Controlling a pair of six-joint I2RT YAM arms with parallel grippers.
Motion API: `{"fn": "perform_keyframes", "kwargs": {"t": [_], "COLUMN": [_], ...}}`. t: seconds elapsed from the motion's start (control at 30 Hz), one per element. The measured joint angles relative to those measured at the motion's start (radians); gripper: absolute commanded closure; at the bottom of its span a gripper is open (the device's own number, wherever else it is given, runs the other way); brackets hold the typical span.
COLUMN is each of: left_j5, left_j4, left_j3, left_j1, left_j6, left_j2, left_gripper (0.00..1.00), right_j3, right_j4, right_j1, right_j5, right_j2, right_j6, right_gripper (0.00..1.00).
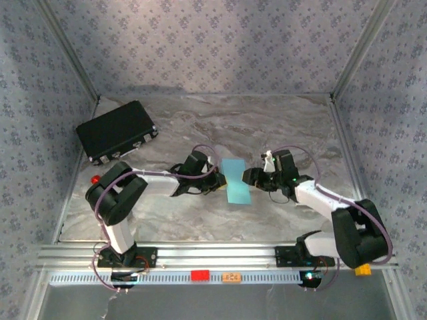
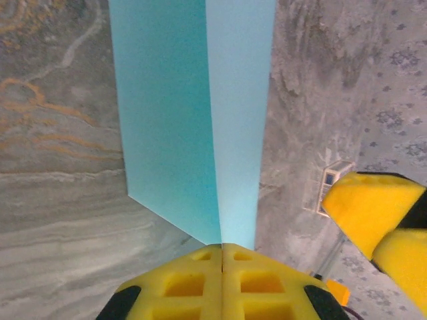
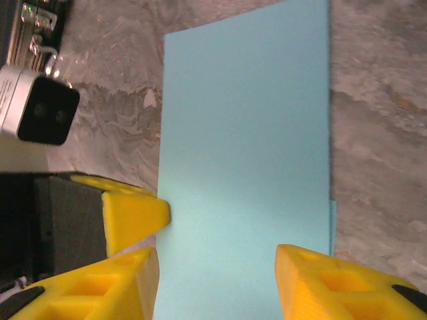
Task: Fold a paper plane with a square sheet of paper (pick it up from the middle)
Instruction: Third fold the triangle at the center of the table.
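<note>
The square sheet of paper (image 1: pixel 237 181) is light cyan-blue and lies folded into a narrow rectangle at the table's middle, between the two arms. My left gripper (image 1: pixel 219 185) meets its left edge. In the left wrist view that gripper (image 2: pixel 222 248) is shut on the paper (image 2: pixel 193 100), whose two layers spread away from the pinch. My right gripper (image 1: pixel 251 177) stands at the paper's right side. In the right wrist view it (image 3: pixel 217 267) is open, its yellow fingers straddling the paper (image 3: pixel 247 133) without closing on it. A lower layer peeks out along one edge.
A black case (image 1: pixel 117 131) lies at the back left. A small red stick (image 1: pixel 95 179) sits by the left arm's elbow. Patterned walls close in the table on three sides. A metal rail (image 1: pixel 220 257) runs along the near edge.
</note>
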Motion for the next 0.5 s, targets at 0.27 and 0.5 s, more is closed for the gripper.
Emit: {"fn": "perform_keyframes", "kwargs": {"t": [0.27, 0.5], "left_j5": [0.011, 0.013], "left_j4": [0.0, 0.001], "left_j3": [-0.023, -0.023], "left_j1": [0.013, 0.019], "left_j6": [-0.035, -0.037], "left_j2": [-0.041, -0.051], "left_gripper": [1.0, 1.0], "right_j3": [-0.061, -0.15], "right_j4": [0.053, 0.154], "right_j1": [0.253, 0.529], "right_j5": [0.251, 0.477], "right_j2": [-0.109, -0.15], "right_j6": [-0.193, -0.497], "right_gripper": [0.38, 0.37]}}
